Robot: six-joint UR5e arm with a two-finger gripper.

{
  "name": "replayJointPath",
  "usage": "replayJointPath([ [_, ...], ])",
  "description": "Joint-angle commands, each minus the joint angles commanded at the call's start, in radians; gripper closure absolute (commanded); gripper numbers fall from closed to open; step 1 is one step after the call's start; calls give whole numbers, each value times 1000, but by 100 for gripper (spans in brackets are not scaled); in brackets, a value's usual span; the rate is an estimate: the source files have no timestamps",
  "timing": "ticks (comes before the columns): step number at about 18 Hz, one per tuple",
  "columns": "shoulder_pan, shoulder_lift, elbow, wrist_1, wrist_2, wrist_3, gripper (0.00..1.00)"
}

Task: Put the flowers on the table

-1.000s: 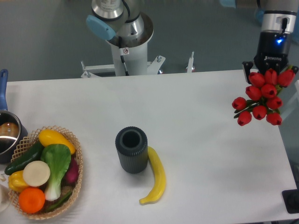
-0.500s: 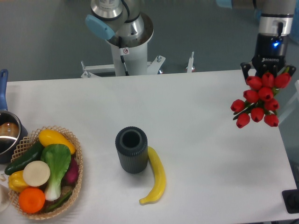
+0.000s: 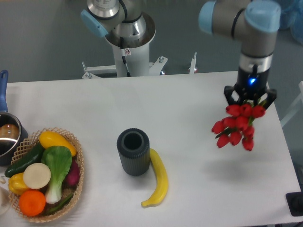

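Your pincer (image 3: 249, 97) is clamped on the flowers (image 3: 236, 127), gripping them at the stem end while the red buds hang below it and fan out toward the left. The bunch is in the air over the right part of the worktop (image 3: 189, 99), with a faint shadow under it, so nothing has touched down.

That puts you in the carry step, I'd say, with the set-down next. You'll want to lower straight down until the buds meet the surface, then part the fingers and lift away cleanly. Go gently, since the bunch looks soft and could roll or splay as it lands.

Directly under the pincer the white surface is bare and matte. Well off to the left stands a dark ribbed cup (image 3: 133, 152) with a banana (image 3: 159, 179) touching its side. Far left, a wicker basket (image 3: 47, 175) of vegetables sits beside a pot (image 3: 7, 135). The worktop's right edge is near the pincer, so keep the drop inboard.
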Motion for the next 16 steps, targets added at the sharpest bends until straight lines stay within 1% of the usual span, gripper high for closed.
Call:
replayJointPath([
  [4,-49,-86,31,3,-8,-39,55],
  [5,-55,-98,35,3,-8,-43,55],
  [8,-64,-124,41,5,-8,-49,54],
  [10,-72,-138,43,5,-8,-51,51],
  [12,-78,-146,42,5,-8,-51,50],
  [13,-78,-146,42,5,-6,-49,46],
  [14,-78,-146,42,6,-6,-43,34],
  [15,-78,-146,43,9,-6,-39,17],
  [16,-78,-146,46,11,-6,-37,10],
])
